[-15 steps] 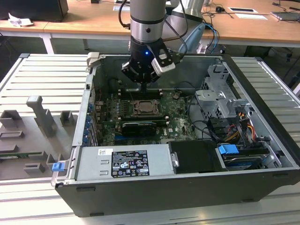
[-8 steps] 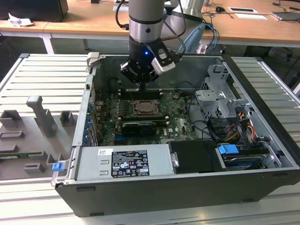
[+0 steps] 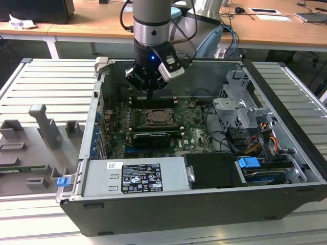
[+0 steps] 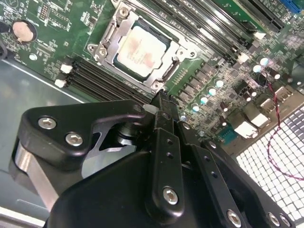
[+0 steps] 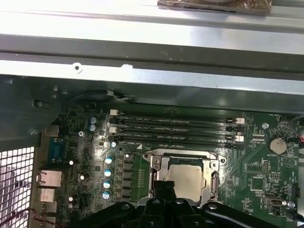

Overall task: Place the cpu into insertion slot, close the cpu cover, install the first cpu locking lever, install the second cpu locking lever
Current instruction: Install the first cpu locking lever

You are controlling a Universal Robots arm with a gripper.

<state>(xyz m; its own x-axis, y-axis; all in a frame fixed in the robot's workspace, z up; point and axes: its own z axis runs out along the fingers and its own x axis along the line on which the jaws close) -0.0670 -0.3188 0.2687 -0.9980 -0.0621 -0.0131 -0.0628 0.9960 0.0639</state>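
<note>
Cpu (image 4: 142, 50) sits in the insertion slot (image 4: 164, 40) mid green circuit board (image 4: 57, 19), with the silvery cpu cover (image 4: 108, 40) folded flat around it and the pale top showing through the cut-out. The gripper (image 4: 161, 97) has its fingers pressed together on nothing, tip hanging close over the socket. The exterior view adds the open computer case (image 3: 286, 168), the black card (image 3: 150, 139) and the power supply (image 3: 135, 176) toward its near edge. In the second wrist view the gripper body hides much of the board, while the first wrist view shows memory slots (image 5: 175, 127) between socket and case wall, coin cell (image 5: 277, 146) aside.
</note>
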